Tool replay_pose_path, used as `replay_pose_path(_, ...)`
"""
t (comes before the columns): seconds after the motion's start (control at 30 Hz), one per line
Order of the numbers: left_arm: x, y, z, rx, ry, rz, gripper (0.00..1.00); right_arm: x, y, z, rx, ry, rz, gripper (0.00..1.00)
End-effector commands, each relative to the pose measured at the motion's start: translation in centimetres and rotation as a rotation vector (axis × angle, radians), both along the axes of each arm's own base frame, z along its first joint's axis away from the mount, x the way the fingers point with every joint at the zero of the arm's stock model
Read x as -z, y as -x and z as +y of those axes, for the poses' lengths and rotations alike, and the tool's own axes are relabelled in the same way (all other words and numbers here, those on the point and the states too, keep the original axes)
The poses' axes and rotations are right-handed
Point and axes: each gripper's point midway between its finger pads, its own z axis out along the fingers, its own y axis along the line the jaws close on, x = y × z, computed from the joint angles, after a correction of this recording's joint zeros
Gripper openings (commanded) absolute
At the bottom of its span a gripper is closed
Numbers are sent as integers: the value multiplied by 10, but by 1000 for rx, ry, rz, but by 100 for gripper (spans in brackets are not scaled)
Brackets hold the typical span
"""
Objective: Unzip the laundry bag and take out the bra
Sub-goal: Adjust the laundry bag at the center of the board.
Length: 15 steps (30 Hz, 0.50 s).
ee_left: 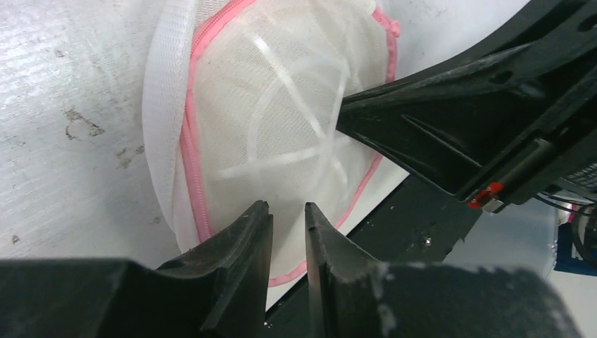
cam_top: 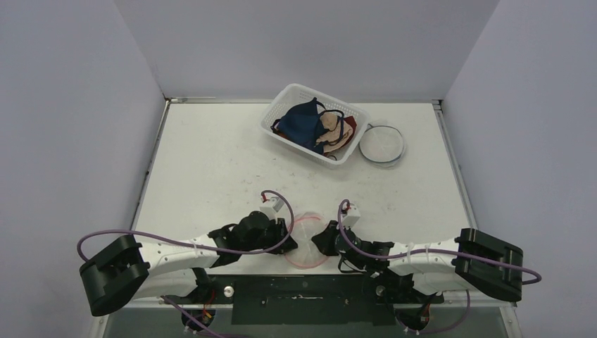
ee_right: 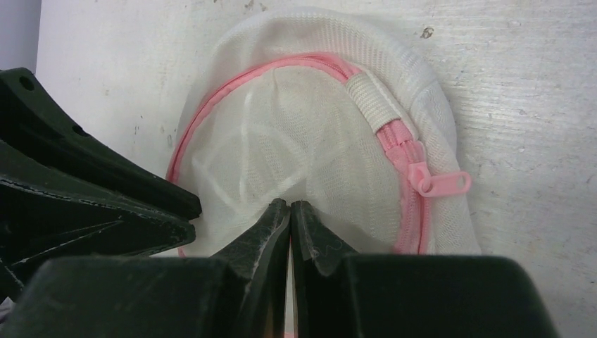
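The laundry bag [cam_top: 308, 243], a round white mesh pouch with a pink zipper, lies at the table's front edge between both arms. My right gripper [ee_right: 290, 203] is shut on a pucker of the bag's mesh [ee_right: 296, 141]. The pink zipper pull [ee_right: 440, 183] lies flat on the bag's right side, below a white elastic tab. My left gripper [ee_left: 287, 205] hovers over the bag's near rim [ee_left: 281, 127], its jaws a little apart with nothing between them. Pale bands show through the mesh; I cannot tell whether they belong to the bra.
A white slotted basket [cam_top: 281, 105] at the back holds blue, beige and red garments. Beside it on the right lies a round white disc with a dark rim [cam_top: 382, 144]. The black base plate runs right in front of the bag's near edge.
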Motion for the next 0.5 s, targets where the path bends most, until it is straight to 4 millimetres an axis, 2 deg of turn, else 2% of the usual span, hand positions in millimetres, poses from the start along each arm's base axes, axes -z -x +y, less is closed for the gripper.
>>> replay_pose_path(0.0, -18, -17, -13, -1, 28, -95, 21, 2, 0, 2, -11, 62, -25, 5)
replay_pose_path(0.13, -6, -29, -6, -47, -42, -110, 17, -7, 2, 8, -33, 76, -54, 10)
replay_pose_path(0.17, -5, -30, -6, -50, -47, -112, 16, -11, 3, 9, -38, 78, -64, 15)
replay_pose_path(0.3, -8, -33, -6, -61, -39, -124, 16, -35, 2, 8, -37, 73, -108, 45)
replay_pose_path(0.33, -9, -34, -6, -61, -37, -127, 16, -41, 1, 5, -27, 72, -119, 53)
replay_pose_path(0.4, -9, -34, -5, -63, -40, -130, 16, -52, -3, -5, 4, 73, -142, 62)
replay_pose_path(0.47, -9, -35, -5, -65, -43, -131, 16, -55, -6, -23, 49, 98, -151, 70)
